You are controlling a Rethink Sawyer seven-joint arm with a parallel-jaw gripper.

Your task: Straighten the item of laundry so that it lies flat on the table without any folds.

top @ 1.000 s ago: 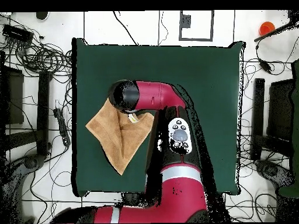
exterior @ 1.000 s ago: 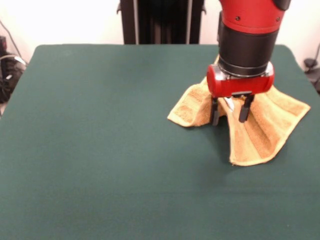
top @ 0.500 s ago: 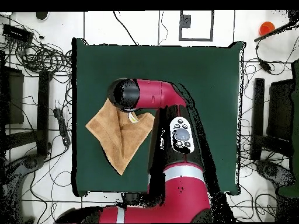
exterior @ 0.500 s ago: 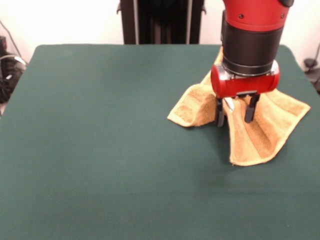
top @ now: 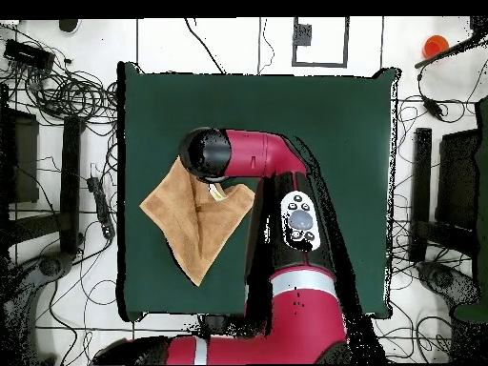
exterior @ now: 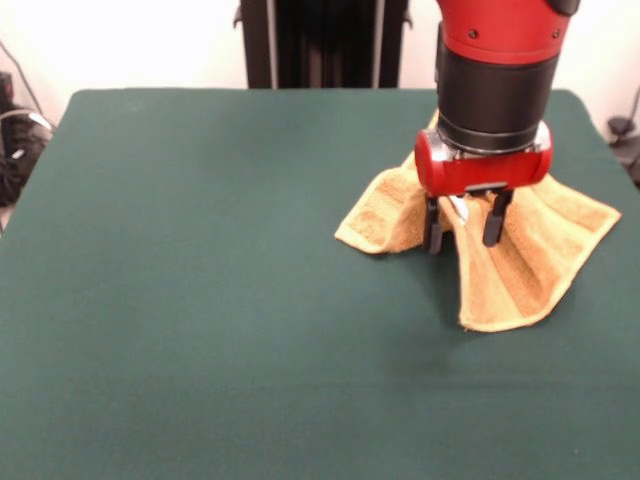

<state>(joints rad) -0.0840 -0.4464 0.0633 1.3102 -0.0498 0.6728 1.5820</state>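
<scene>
Towel (exterior: 520, 255) lies rumpled beneath the end effector (exterior: 464, 224), whose spread fingers straddle a ridge.

Towel (exterior: 520, 270) on table (exterior: 200, 300), tool (exterior: 463, 228) above it.

You have one towel (exterior: 520, 265), one table (exterior: 200, 300), one arm (top: 286, 248) and one gripper (exterior: 464, 228).

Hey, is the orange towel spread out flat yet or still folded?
Still folded. The towel is bunched under the open claw, with a raised ridge down its middle and one flap curled over.
</scene>
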